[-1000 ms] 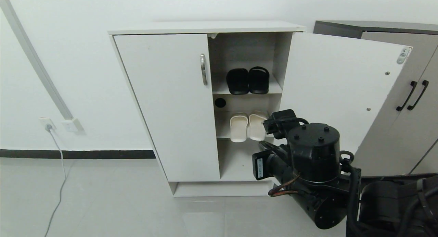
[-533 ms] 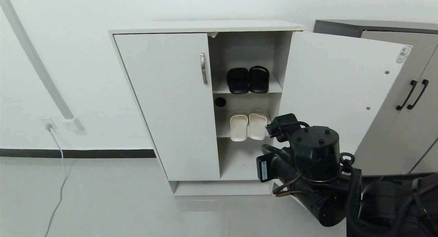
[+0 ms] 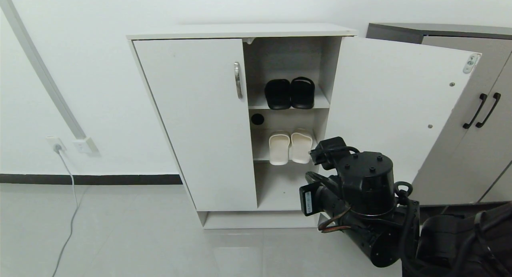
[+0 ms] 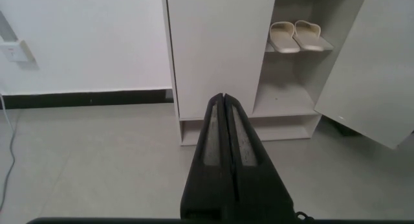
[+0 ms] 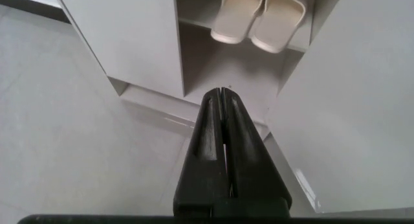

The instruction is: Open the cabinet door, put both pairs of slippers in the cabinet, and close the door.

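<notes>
The white cabinet [image 3: 240, 31] stands against the wall with its left door [image 3: 196, 121] closed and its right door [image 3: 400, 105] swung wide open. A black pair of slippers [image 3: 290, 93] sits on the upper shelf. A white pair of slippers [image 3: 290, 147] sits on the middle shelf, also seen from the wrists [image 4: 299, 36] [image 5: 259, 13]. My right arm [image 3: 360, 189] hangs just in front of the open compartment, below and right of the white pair. My right gripper [image 5: 224, 94] is shut and holds nothing, pointing at the bottom shelf. My left gripper [image 4: 223, 98] is shut and empty, farther back over the floor.
A grey cabinet [image 3: 480, 109] with black handles stands right behind the open door. A wall outlet [image 3: 56, 147] with a cable trailing down is at the left. Bare tiled floor [image 3: 120, 237] lies in front of the cabinet. The bottom shelf [image 3: 280, 189] holds nothing.
My right arm has drawn back from the white slippers, moving slightly right and down. The slippers and doors have not moved.
</notes>
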`<state>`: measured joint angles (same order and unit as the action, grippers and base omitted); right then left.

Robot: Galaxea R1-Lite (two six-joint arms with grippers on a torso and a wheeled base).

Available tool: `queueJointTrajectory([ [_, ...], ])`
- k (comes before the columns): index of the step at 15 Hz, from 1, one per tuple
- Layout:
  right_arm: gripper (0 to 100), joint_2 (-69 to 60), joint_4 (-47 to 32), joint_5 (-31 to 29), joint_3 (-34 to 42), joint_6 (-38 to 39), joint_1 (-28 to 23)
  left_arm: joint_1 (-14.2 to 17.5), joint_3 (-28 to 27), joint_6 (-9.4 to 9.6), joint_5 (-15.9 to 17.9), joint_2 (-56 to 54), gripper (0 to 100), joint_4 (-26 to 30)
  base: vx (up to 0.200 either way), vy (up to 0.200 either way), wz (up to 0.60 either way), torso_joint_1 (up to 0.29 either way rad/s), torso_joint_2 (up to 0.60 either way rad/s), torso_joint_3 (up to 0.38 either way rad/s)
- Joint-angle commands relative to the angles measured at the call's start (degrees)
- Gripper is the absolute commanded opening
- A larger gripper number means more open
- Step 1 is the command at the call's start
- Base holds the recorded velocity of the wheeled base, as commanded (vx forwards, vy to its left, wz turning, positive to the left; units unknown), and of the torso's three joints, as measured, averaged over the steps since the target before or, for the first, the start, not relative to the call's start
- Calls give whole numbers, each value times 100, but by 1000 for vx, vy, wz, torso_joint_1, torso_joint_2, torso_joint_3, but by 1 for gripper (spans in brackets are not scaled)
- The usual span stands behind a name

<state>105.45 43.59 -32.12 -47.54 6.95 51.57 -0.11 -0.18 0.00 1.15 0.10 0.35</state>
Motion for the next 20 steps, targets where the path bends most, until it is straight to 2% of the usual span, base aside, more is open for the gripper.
queueJointTrajectory([
  [1,0,28,0,-5,-1,-1,3,2,1,0,0,-1,0,0,0,0,0,0,0,0],
  [3,0,20,-9,-13,-1,-27,3,2,1,0,0,-1,0,0,0,0,0,1,-33,-43],
  [6,0,20,-9,-13,8,-62,3,2,1,0,0,-1,0,0,0,0,0,4,-183,-312],
  [11,0,28,-9,-13,8,-62,3,2,1,0,0,-1,0,0,0,0,0,46,-493,-368],
  [20,0,72,-9,-13,43,-62,3,2,1,0,0,-1,0,0,0,0,0,137,-466,-338],
])
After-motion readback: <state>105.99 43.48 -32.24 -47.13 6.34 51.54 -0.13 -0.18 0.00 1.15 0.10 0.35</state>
